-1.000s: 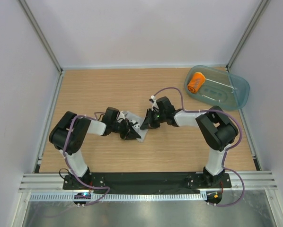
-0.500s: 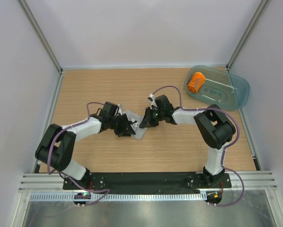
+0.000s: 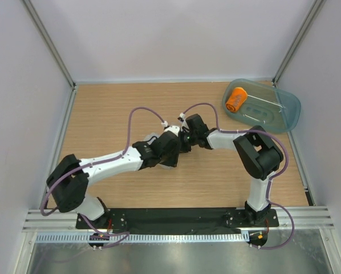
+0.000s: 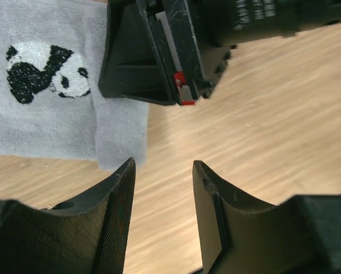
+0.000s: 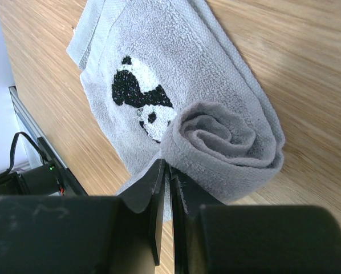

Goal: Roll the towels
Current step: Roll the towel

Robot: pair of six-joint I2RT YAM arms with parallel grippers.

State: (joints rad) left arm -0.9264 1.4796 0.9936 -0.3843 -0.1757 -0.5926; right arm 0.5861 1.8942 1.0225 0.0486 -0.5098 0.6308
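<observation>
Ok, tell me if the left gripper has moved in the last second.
Yes: the left gripper has moved up, higher above the table.

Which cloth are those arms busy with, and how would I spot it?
Look to the middle of the wooden table. There lies a light grey towel, rolled up at one end. Unlike the orange towel in the blue-green tub, it bears a black-and-white panda.
</observation>
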